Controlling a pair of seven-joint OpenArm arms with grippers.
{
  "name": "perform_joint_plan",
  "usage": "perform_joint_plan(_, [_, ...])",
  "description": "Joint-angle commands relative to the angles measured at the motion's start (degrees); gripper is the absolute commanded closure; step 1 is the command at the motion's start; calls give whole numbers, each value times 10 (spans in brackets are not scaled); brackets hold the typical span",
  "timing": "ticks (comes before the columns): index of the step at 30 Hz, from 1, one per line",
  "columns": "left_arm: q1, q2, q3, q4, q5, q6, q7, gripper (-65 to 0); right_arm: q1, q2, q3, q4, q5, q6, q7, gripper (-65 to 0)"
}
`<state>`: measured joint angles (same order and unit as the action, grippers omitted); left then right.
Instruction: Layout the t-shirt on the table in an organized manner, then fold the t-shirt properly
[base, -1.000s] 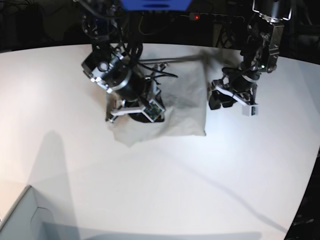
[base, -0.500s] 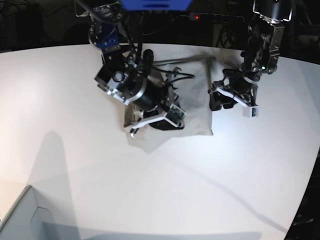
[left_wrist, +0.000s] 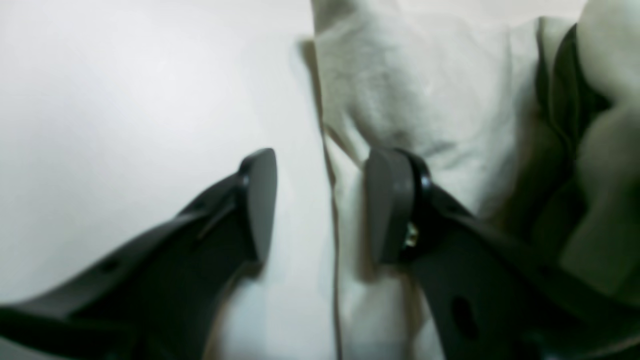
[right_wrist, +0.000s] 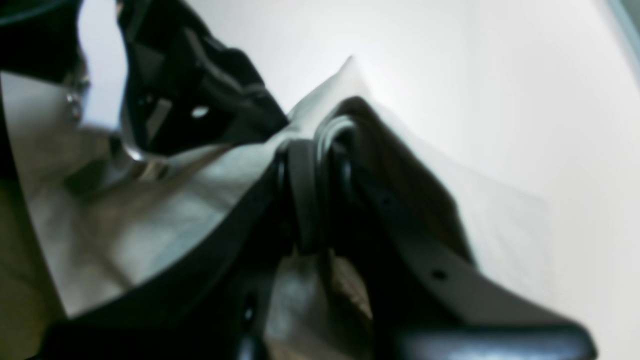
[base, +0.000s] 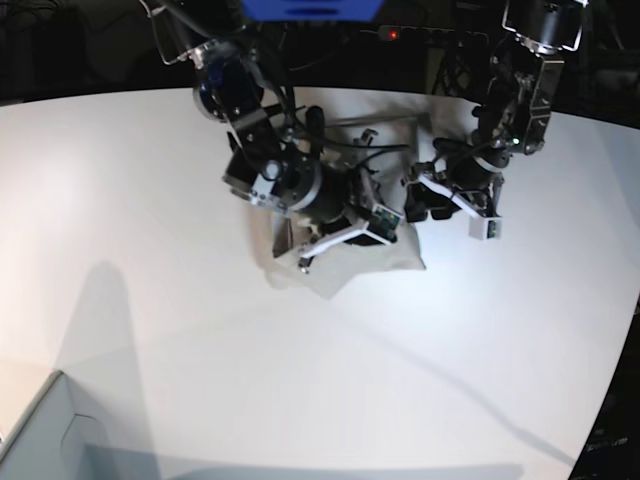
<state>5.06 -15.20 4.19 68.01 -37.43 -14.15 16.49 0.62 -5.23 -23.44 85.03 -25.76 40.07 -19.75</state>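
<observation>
Grey box corner (base: 40, 430) peeks in at the bottom left of the base view, mostly cut off by the frame. Moving right, it's just plain white tabletop (base: 130, 180) with a big soft shadow across it.

Then the right arm comes down over the middle and covers most of the t-shirt (base: 345, 268). From the base view you only get a bunched, light grey-beige patch sticking out below and beside the arm, so collar, sleeves and overall shape are all hidden. The right hand (right_wrist: 312, 165) is way easier to read in its own wrist camera: the two dark fingers are pressed together with a fold of the cloth pinched between them, and the fabric tents up to a little peak behind the tips. That view is blurry though, and the dark thing in its upper left is hard to identify.

Further right, the left hand (left_wrist: 320, 200) sits low at the shirt's right edge. Its fingers are spread with a clear gap; one finger is over bare tabletop, the other over the cloth, with the shirt's edge running between them. Can't tell if the tips actually touch anything. The far right of that view is just dark, blurry folds.
</observation>
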Motion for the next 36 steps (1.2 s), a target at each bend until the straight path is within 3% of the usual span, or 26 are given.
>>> perform_joint_plan(1, [-5, -12, -4, 7, -2, -3, -4, -293, 14, -5, -3, 8, 7, -1, 15, 0])
perform_joint_plan(4, [-5, -17, 0, 7, -2, -3, -4, -294, 12, -7, -10, 9, 7, -1, 15, -30])
perform_joint_plan(12, [-2, -29, -1, 7, -3, -3, -4, -294, 14, -5, -39, 43, 7, -1, -24, -365])
perform_joint_plan(15, [-1, -32, -3, 9, -8, -3, -4, -294, 12, -5, -34, 92, 7, -1, -37, -427])
perform_joint_plan(19, [1, -34, -4, 11, -8, -3, -4, -296, 12, -3, 5, 159, 7, -1, -77, -434])
perform_joint_plan(24, [17, -35, -5, 32, -8, -3, -4, -374, 9, 8, 45, 196, 7, -1, -118, -434])
perform_joint_plan(28, [47, -52, -6, 104, -9, -3, -4, -421, -10, 28, 61, 205, 7, -1, -124, -434])
perform_joint_plan(36, [93, -44, -1, 281, -9, -3, -4, -423, -26, 32, 151, 206, 7, -1, -121, -434])
